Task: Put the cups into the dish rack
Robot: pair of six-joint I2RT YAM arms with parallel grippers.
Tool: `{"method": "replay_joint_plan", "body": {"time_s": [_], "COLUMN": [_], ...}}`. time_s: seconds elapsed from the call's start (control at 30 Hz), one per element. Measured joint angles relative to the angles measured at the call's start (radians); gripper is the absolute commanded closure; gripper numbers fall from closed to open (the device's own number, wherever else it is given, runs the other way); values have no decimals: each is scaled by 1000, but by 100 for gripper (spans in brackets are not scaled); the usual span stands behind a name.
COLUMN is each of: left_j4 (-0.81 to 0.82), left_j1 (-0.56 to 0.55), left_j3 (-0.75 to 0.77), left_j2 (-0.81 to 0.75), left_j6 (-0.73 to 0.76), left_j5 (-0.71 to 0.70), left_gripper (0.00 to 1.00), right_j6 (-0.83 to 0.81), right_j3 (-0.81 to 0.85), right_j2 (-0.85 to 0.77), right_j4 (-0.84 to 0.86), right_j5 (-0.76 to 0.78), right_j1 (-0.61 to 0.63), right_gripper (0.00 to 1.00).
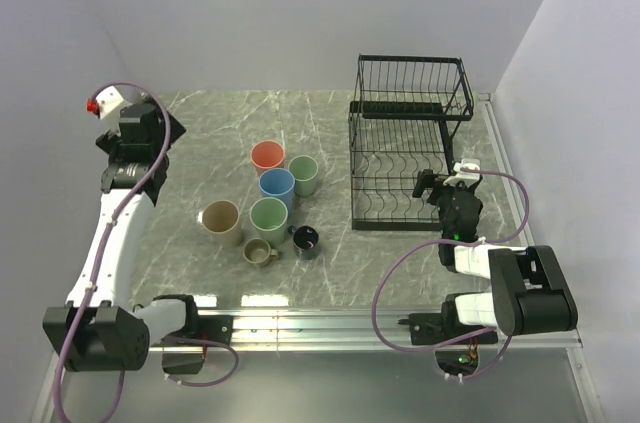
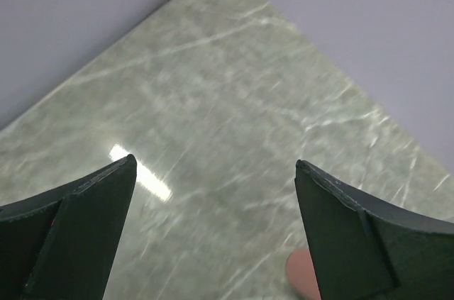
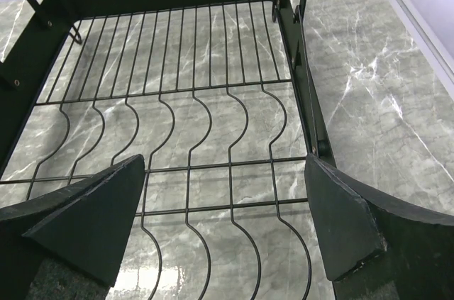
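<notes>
Black wire bars form the boxy two-tier dish rack (image 1: 408, 143) on the grey-green marble desk (image 1: 210, 133). Left of the rack and apart from it, seven cups stand upright in a cluster: a salmon-pink tumbler (image 1: 267, 156), a blue tumbler (image 1: 277, 187), two pale green tumblers (image 1: 303, 175), a beige tumbler (image 1: 221, 222), an olive-tan handled mug (image 1: 260, 252) and a dark navy handled mug (image 1: 306, 241). The right arm's fingers (image 3: 85, 215) are spread wide and hold nothing, at the rack's near right corner, facing its lower tier. The left arm's fingers (image 2: 71, 236), far left of the rack, are likewise spread over bare desk.
</notes>
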Motion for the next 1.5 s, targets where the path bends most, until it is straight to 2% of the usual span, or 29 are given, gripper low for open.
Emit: {"method": "replay_joint_plan", "body": {"time_s": [0.23, 0.4, 0.53, 0.63, 0.73, 0.9, 0.97, 1.07, 1.17, 1.23, 1.37, 1.5], "left_j4": [-236, -298, -290, -278, -313, -389, -425, -496, -551, -586, -613, -626], "left_j1": [0, -2, -3, -3, -3, -3, -3, -3, -3, -3, -20, -48], "left_j3": [-16, -117, -187, -179, -97, 48, 61, 61, 58, 47, -37, -152], "left_j2": [-128, -362, -569, -647, -591, -385, -328, -261, -218, -199, -183, -192], "left_j6": [-77, -142, -128, -92, -52, -24, -27, -60, -108, -130, -154, -167], "left_j5": [48, 72, 48, 27, 47, 132, 166, 220, 275, 308, 372, 412], "left_gripper": [1, 1, 1, 1, 1, 1, 0, 3, 13, 18, 20, 22], "right_j6": [0, 0, 0, -5, -19, 23, 89, 289, 556, 643, 721, 734], "right_j3": [0, 0, 0, 40, 107, 108, 117, 207, 327, 366, 487, 579], "right_j2": [0, 0, 0, -48, -164, -552, -671, -813, -876, -907, -866, -798], "right_j4": [0, 0, 0, -106, -246, -417, -504, -732, -986, -1087, -1268, -1347], "right_j5": [0, 0, 1, 21, 40, 69, 76, 107, 174, 171, 135, 64], "right_j1": [0, 0, 0, 8, 54, 148, 156, 159, 155, 148, 155, 166], "right_gripper": [0, 0, 0, 0, 0, 0, 0, 0, 0, 0, 2, 5]}}
